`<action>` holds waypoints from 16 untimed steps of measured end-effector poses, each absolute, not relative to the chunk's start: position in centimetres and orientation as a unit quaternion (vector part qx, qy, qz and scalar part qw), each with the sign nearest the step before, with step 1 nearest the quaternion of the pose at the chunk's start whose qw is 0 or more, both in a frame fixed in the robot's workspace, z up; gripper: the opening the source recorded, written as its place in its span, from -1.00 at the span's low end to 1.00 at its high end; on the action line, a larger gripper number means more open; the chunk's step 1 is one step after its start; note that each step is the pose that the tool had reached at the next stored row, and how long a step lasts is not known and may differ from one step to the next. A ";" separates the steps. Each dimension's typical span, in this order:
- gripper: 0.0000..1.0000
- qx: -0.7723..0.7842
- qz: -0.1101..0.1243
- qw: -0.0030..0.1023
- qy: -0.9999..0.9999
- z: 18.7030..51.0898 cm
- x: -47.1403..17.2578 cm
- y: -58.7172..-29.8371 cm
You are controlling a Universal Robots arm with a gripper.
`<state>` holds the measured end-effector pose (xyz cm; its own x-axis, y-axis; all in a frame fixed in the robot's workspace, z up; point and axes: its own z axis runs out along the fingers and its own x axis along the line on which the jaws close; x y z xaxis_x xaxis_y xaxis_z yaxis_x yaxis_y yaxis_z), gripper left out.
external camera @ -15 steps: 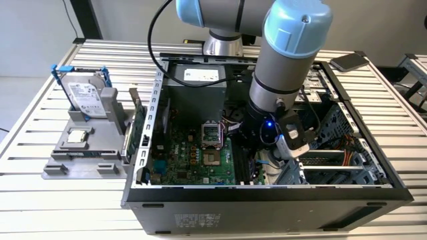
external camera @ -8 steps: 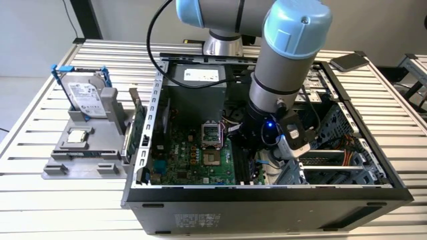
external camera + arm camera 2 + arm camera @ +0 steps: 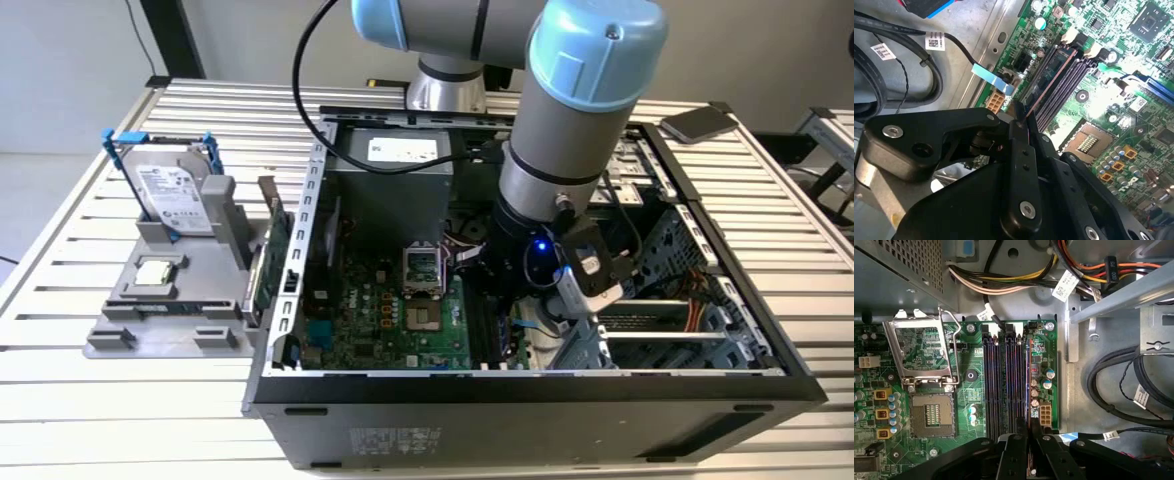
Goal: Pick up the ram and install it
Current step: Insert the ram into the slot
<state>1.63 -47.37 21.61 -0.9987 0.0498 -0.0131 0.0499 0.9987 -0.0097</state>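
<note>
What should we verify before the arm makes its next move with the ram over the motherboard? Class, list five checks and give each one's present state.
1. Grip on the ram: ok, the fingers are shut on its middle.
2. Ram parallel to the memory slots: ok in both wrist views.
3. Ram at the slot nearest the board's edge: ok, as far as the first wrist view shows.
4. Ram fully seated: cannot tell.
5. Black cables off the slots: ok, they lie beside the motherboard, not across it.
</note>
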 end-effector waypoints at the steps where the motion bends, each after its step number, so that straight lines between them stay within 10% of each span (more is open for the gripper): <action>1: -1.00 0.024 -0.005 0.006 1.000 21.6 1.6 -47.4; 16: -1.00 0.011 -0.009 0.007 1.000 21.9 1.5 -47.1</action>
<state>1.54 -47.11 21.91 -0.9997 0.0226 -0.0133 0.0228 0.9996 -0.0177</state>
